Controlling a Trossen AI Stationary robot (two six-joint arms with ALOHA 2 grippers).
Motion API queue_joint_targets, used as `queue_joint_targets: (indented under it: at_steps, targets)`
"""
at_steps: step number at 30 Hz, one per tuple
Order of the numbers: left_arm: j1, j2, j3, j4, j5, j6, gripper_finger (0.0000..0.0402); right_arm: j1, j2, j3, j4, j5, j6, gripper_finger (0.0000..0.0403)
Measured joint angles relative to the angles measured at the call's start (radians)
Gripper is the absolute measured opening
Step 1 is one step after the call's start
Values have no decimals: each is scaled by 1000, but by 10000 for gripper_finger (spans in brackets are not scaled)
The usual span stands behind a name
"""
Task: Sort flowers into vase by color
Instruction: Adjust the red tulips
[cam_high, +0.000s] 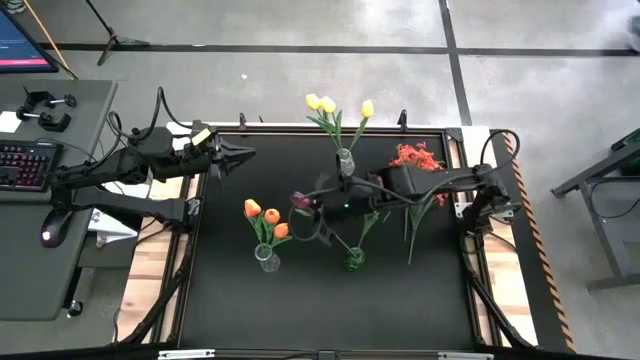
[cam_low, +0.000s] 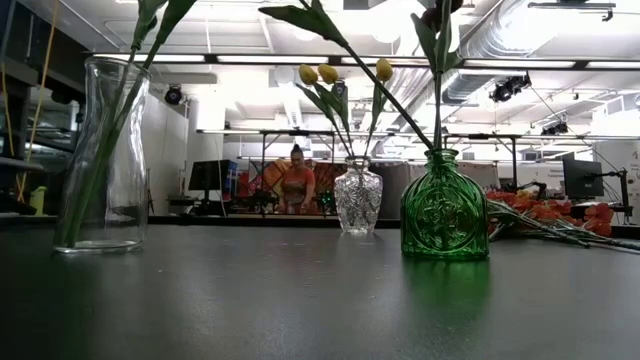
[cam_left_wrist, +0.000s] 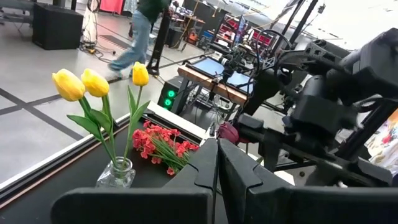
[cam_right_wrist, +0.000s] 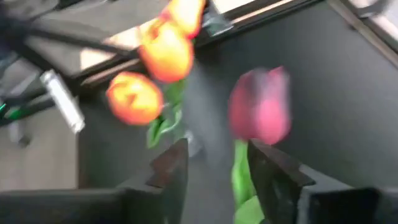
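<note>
My right gripper (cam_high: 308, 208) hangs over the table's middle with its fingers apart, and it also shows in the right wrist view (cam_right_wrist: 217, 168). A maroon tulip (cam_high: 300, 200) has its head (cam_right_wrist: 258, 106) just past the fingertips and its green stem (cam_right_wrist: 239, 180) between them. A green vase (cam_high: 355, 260) holding green stems stands near it, toward the near edge. Orange tulips (cam_high: 265, 215) stand in a tall clear vase (cam_low: 103, 150). Yellow tulips (cam_high: 325, 105) stand in a cut-glass vase (cam_low: 358, 197). My left gripper (cam_high: 240, 155) waits shut at the table's left edge. My right gripper has the maroon tulip's stem, just below the head, between its spread fingers, close to one finger (cam_right_wrist: 273, 174). The gap is much wider than the stem. I cannot tell whether that finger touches the stem.
A heap of red flowers (cam_high: 418, 157) lies on the table at the far right. The table's black top (cam_high: 300, 310) is bare toward the near edge. A desk with a keyboard (cam_high: 25, 165) stands left of the table. A person (cam_low: 297, 185) stands in the room behind.
</note>
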Motion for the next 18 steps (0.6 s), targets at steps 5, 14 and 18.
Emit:
queue_joint_targets:
  at_steps: [5, 14, 18]
  targets:
    - [0, 0, 0, 0, 0, -13, 0, -2, 0, 0, -55, -41, -80, 176]
    - [0, 2, 0, -1, 0, -17, 0, -34, 0, 0, -54, -11, -107, 177]
    - [0, 2, 0, 0, 0, -17, 0, -54, 0, 0, -54, -42, -107, 177]
